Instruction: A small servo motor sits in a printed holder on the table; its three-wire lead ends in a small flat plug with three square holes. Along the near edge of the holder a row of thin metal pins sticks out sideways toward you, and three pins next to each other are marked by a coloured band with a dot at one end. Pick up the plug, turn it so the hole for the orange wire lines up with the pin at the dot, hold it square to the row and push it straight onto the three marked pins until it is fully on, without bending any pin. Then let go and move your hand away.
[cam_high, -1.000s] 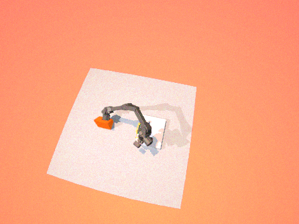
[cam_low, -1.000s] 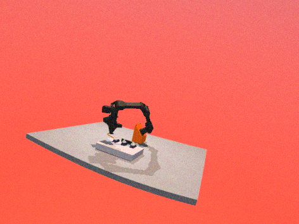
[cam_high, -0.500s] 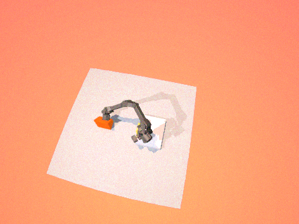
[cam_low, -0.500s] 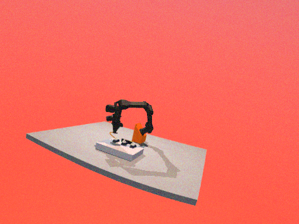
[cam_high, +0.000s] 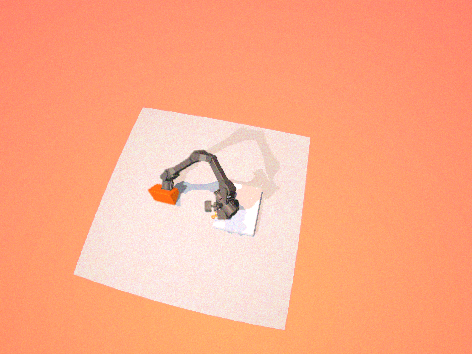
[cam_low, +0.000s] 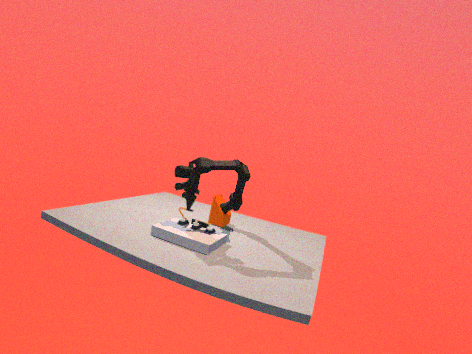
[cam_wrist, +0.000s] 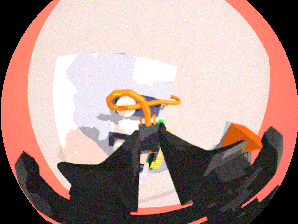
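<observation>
My gripper (cam_low: 190, 209) (cam_wrist: 148, 133) is shut on the dark plug (cam_wrist: 149, 129), which sits between the fingertips in the wrist view. The orange lead (cam_wrist: 120, 93) (cam_low: 182, 210) (cam_high: 214, 216) loops from the plug over a dark servo motor with a white disc (cam_wrist: 125, 107). The gripper is raised above the white holder (cam_high: 247, 229) (cam_low: 179, 241) (cam_wrist: 154, 75). Yellow marks (cam_wrist: 157, 160) and a bit of green (cam_wrist: 161, 121) show beside and behind the fingers. The single pins, the dot and the plug's holes cannot be made out.
Two more dark parts with white tops (cam_low: 196, 225) (cam_low: 210, 230) stand on the holder. The arm's orange base block (cam_high: 163, 194) (cam_low: 218, 214) (cam_wrist: 241, 137) stands on the pale table (cam_high: 150, 250) (cam_low: 115, 220), away from the holder. Arm shadows fall across the table and holder.
</observation>
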